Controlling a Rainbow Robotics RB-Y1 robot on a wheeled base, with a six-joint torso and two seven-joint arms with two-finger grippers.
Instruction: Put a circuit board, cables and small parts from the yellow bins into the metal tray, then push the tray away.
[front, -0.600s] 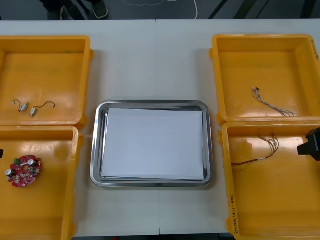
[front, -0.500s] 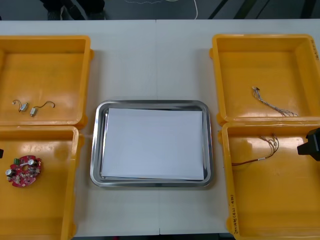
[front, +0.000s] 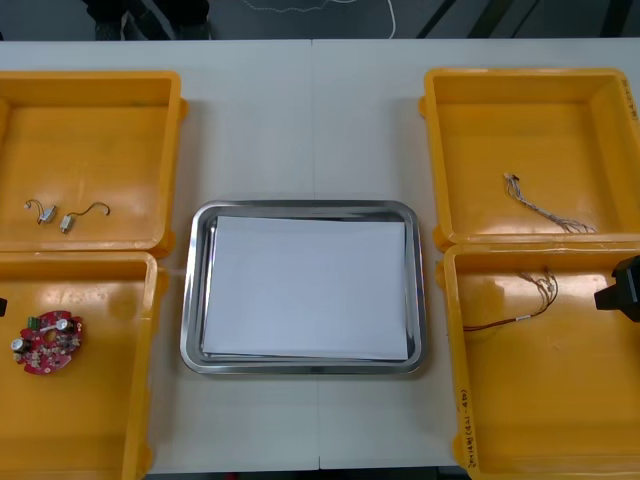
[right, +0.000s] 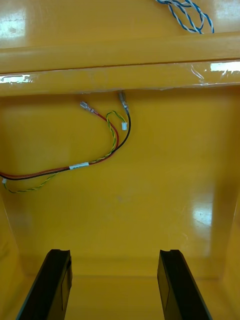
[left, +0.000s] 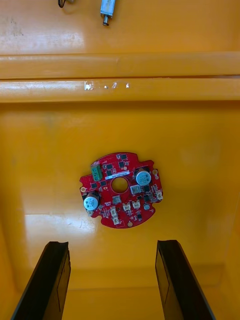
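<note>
Left claw (left: 112, 250) hangs wide open just short of the round red circuit board (left: 121, 189) in the near left bin (left: 45, 150). Right claw (right: 114, 256), open too, faces the red and yellow cable (right: 75, 166) in the near right bin (right: 175, 165). The metal tray (front: 302, 209), white inside, sits mid-worktop (front: 300, 120).

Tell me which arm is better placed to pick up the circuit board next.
Left. The left gripper, open, hangs over the near left bin with the circuit board just ahead of its fingers. The right gripper, also open, faces a cable in the near right bin.
</note>
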